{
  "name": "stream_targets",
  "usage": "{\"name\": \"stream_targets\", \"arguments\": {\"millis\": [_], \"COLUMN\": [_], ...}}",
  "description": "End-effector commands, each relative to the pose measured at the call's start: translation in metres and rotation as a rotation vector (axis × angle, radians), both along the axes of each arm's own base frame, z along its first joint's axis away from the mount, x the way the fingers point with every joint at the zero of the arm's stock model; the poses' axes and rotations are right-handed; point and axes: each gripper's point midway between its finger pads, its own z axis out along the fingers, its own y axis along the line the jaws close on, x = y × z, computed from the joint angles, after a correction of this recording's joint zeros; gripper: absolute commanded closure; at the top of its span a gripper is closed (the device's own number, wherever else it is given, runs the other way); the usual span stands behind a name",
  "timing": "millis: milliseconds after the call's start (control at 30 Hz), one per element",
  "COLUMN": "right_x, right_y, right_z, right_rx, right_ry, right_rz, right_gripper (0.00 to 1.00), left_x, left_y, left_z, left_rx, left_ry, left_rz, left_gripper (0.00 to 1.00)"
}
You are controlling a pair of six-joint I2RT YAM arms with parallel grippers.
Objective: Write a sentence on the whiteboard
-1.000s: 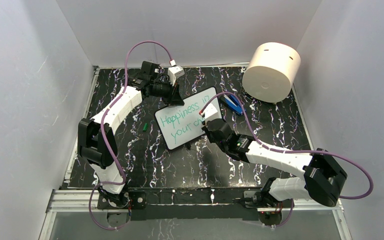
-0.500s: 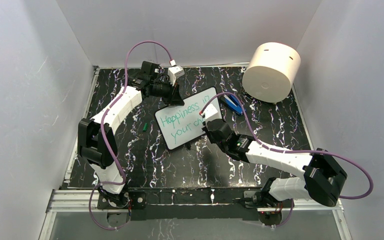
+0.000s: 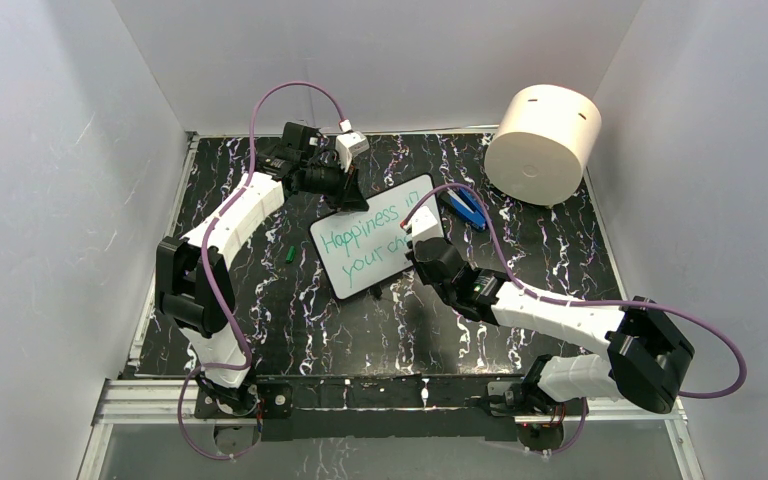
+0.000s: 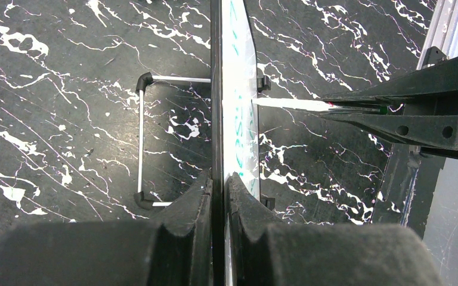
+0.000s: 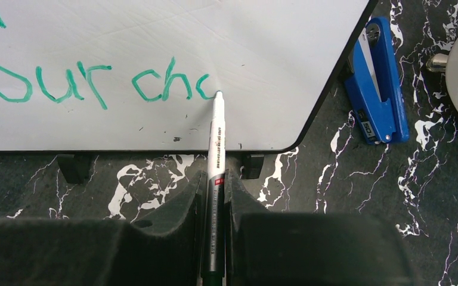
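The whiteboard (image 3: 345, 265) stands tilted on the black marbled table, and my left gripper (image 3: 346, 192) is shut on its far top edge. In the left wrist view the jaws (image 4: 219, 182) pinch the thin black frame of the whiteboard (image 4: 240, 71), seen edge-on. The sentence (image 3: 358, 232) reads "Happiness in" above "your ch" and the start of another letter (image 5: 95, 83). My right gripper (image 5: 216, 179) is shut on a white marker (image 5: 216, 140). Its tip touches the whiteboard (image 5: 155, 36) just after "ch". The same marker (image 4: 292, 104) shows from the left wrist.
A big cream cylinder (image 3: 543, 143) lies at the back right. A blue stapler (image 3: 465, 208) (image 5: 377, 89) rests just right of the board. A small green cap (image 3: 289, 254) lies left of it. A wire stand (image 4: 141, 143) props the board from behind.
My right gripper has crept very slightly to the right with the marker along the second line. The left arm and the board have held still.
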Motion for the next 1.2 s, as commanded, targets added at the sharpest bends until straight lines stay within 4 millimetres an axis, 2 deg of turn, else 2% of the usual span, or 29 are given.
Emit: {"name": "stream_targets", "arguments": {"millis": [0,833,967,1167], "right_x": [0.011,0.012,0.012,0.013], "right_y": [0.003,0.016,0.019,0.017], "right_z": [0.016,0.038,0.038,0.029], "right_rx": [0.061,0.127,0.125,0.096], "right_ry": [-0.061,-0.094,-0.092,-0.071], "right_rz": [-0.035,0.018,0.026,0.017], "right_gripper": [1.00,1.00,1.00,1.00], "left_x": [-0.030,-0.030,-0.030,-0.031], "left_y": [0.007,0.007,0.007,0.007], "left_z": [-0.042,-0.043,-0.042,-0.042], "left_rx": [0.095,0.096,0.094,0.097], "left_ry": [0.148,0.151,0.150,0.151], "left_rz": [-0.035,-0.036,-0.036,-0.035], "left_gripper": [1.00,1.00,1.00,1.00]}}
